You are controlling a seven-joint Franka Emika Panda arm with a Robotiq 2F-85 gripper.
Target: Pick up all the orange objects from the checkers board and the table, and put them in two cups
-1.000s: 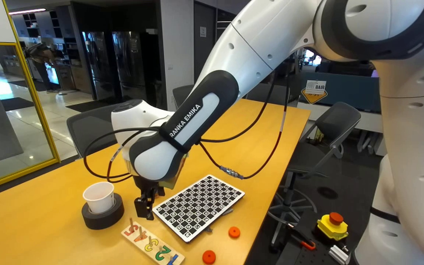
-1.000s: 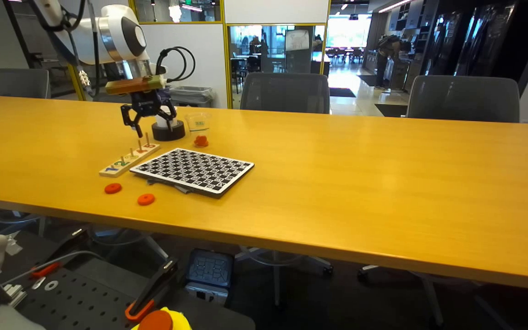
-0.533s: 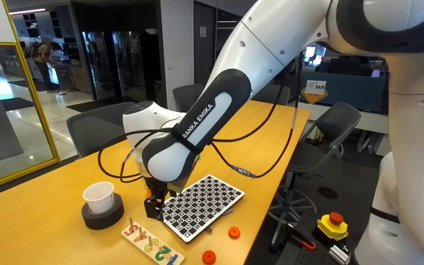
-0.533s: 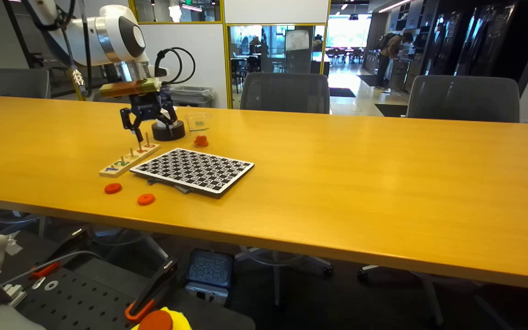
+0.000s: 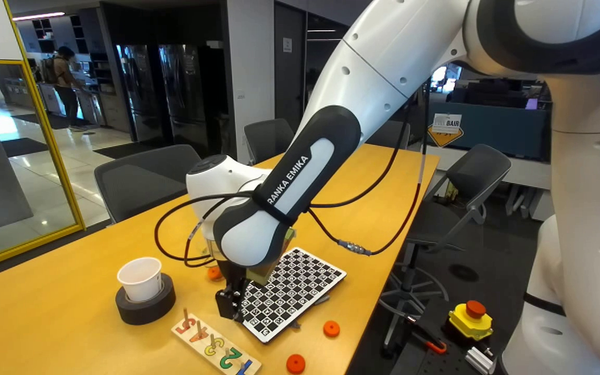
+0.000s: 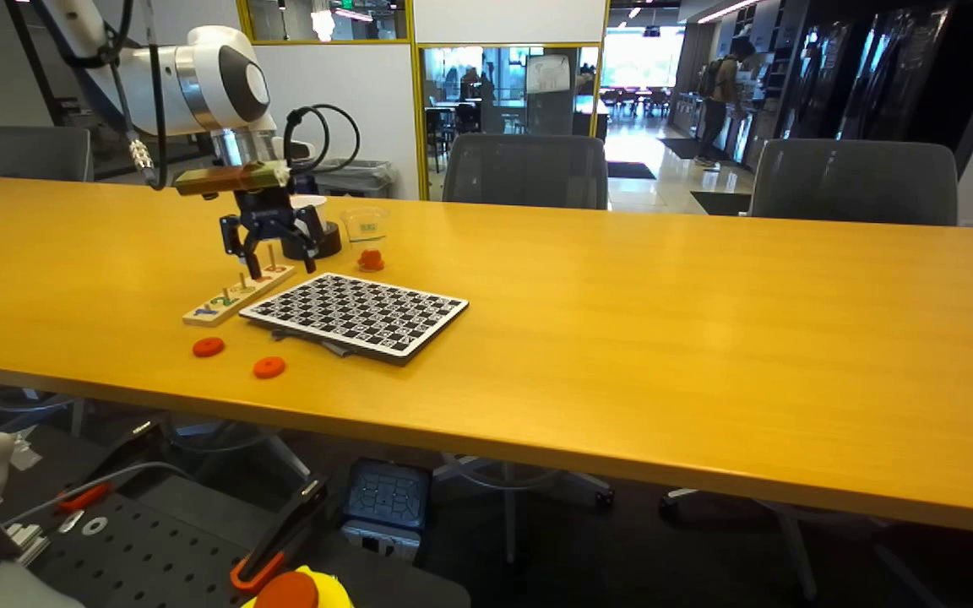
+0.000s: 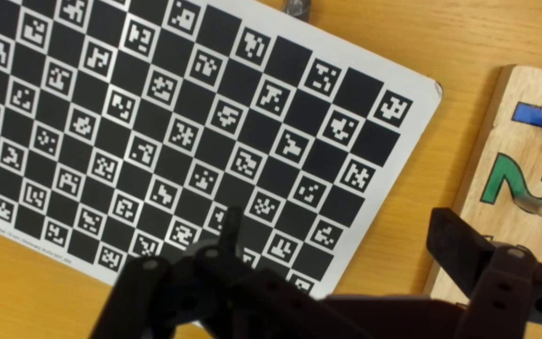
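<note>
Two orange discs (image 6: 269,367) lie loose on the table (image 6: 622,338) near the board (image 6: 356,312), and the gripper (image 6: 282,270), spread wide and empty, has dropped lower and moved from the white cup (image 5: 139,281) boardward, presumably to fetch one.

Smooth, faintly glossy wooden table (image 6: 664,338), matt checkers board (image 6: 356,316), paper-looking white cup (image 5: 140,281), plastic-looking orange discs (image 6: 269,367).

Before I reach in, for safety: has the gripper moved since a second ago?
Yes: against the clear tumbler in an exterior view, the gripper has come lower in the picture.
</note>
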